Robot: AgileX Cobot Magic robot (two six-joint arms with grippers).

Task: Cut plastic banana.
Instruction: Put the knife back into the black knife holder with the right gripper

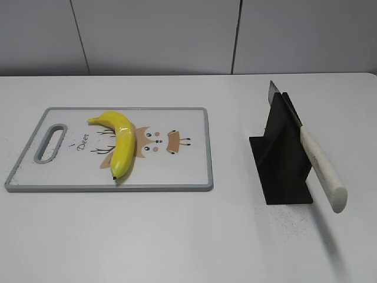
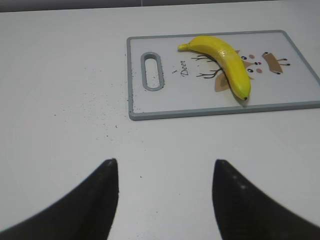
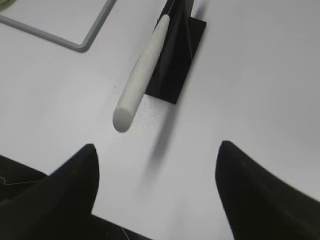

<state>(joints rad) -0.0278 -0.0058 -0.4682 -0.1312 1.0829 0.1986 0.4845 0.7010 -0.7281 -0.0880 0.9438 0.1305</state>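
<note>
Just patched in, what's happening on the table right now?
Nothing is being handled yet. The plastic banana lies uncut on the cutting board. The knife rests in its black stand to the right of the board, handle sticking out. The left tool hangs open over bare table short of the board; the right tool is open, facing the knife handle, touching nothing.

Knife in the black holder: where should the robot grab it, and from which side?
Probably by the white handle, never the blade. The knife leans in the black stand with its handle sticking out free over the table toward the robot, so the right end effector, open and empty, can likely close across it from the near side.
</note>
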